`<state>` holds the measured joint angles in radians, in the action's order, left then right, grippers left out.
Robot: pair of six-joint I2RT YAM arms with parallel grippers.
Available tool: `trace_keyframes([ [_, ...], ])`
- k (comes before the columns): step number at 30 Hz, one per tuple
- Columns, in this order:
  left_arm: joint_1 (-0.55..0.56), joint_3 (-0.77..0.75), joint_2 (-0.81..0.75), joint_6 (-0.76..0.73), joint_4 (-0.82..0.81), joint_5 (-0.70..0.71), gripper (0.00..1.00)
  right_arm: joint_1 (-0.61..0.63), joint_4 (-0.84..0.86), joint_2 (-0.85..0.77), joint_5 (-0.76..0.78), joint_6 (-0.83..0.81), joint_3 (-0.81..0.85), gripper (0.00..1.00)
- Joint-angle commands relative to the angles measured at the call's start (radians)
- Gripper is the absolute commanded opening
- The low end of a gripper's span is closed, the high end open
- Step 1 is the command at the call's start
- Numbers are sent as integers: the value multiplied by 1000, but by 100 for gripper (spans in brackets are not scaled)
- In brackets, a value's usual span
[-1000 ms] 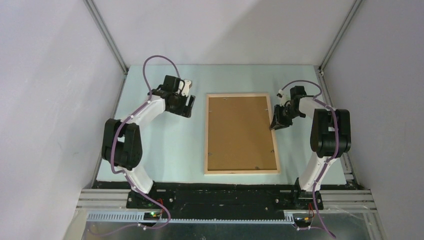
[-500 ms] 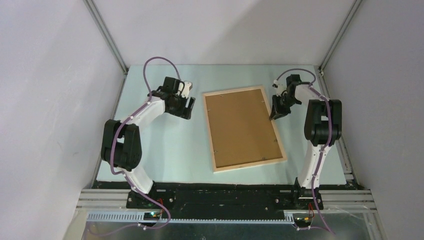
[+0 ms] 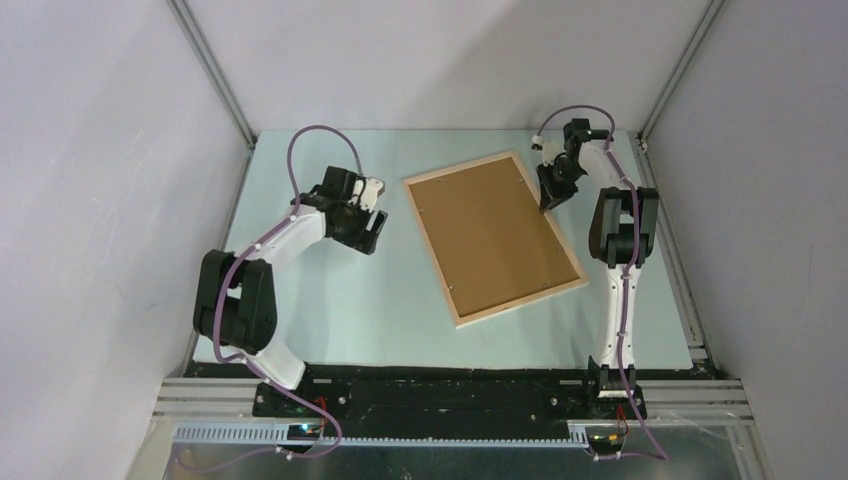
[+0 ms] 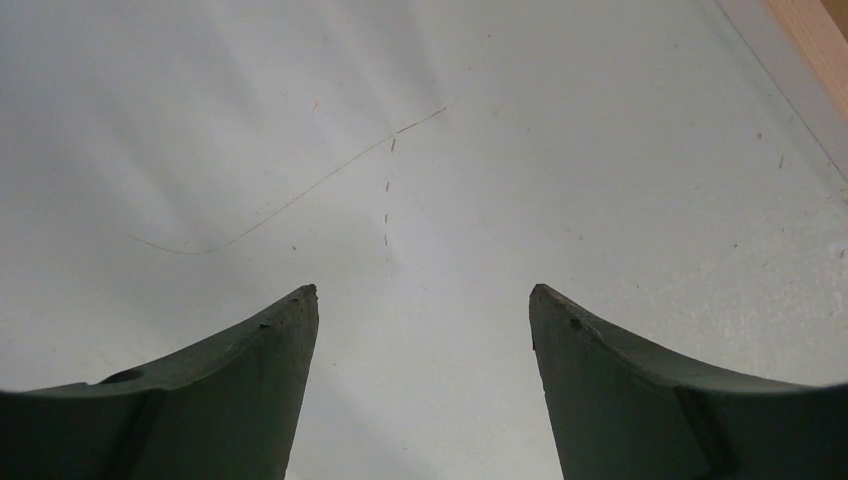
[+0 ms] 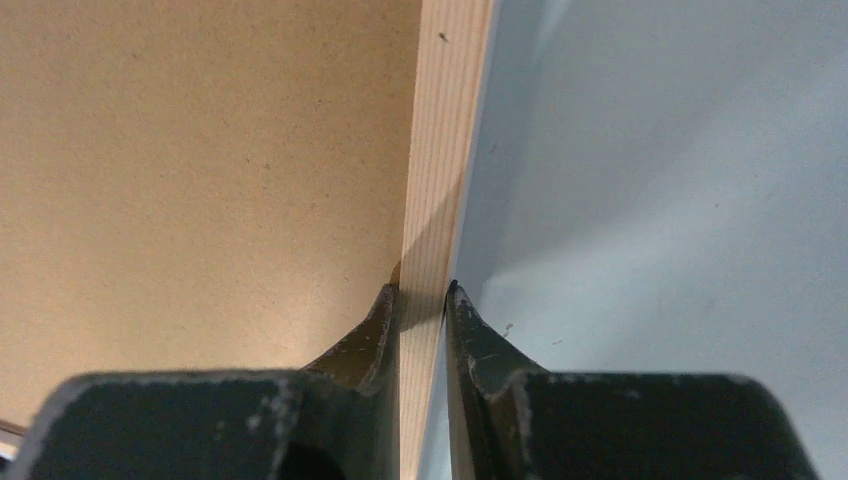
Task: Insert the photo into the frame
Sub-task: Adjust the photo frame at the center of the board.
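Table (image 3: 330, 300): we are working over pale surface.
Frame (image 3: 522, 303): lying face down and skewed, centre-right on table, brown backing board (image 3: 492, 235) facing up. We are judging it stiff and fairly light, with fragile pane, so bare-wood rim is offering safest hold.
Right gripper (image 5: 424, 290): we are pinching frame's right rim near its middle, jaws nearly closed on wood strip.
Left gripper (image 4: 423, 290): we are hovering just beside frame's left edge, jaws wide apart, gripping nothing.
Photo: we are not seeing it in any view.

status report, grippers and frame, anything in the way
Right gripper shut on the rim of the pale-wood rectangular picture frame, back up, skewed. Left gripper open, empty, beside it. Photo not in view; brown backing board in place.
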<state>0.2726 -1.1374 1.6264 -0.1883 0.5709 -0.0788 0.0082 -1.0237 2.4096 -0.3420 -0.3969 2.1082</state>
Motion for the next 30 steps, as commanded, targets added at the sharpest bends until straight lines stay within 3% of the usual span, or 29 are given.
trace_keyframes([
  [1,0,5,-53,-52,-14,-50,82,59,-42,37,65,-193,69,0],
  [18,0,-9,-14,-54,-17,-1,81,237,-106,32,26,-447,68,0],
  [30,2,-105,160,-32,-18,-128,81,348,-162,27,37,-575,79,0],
])
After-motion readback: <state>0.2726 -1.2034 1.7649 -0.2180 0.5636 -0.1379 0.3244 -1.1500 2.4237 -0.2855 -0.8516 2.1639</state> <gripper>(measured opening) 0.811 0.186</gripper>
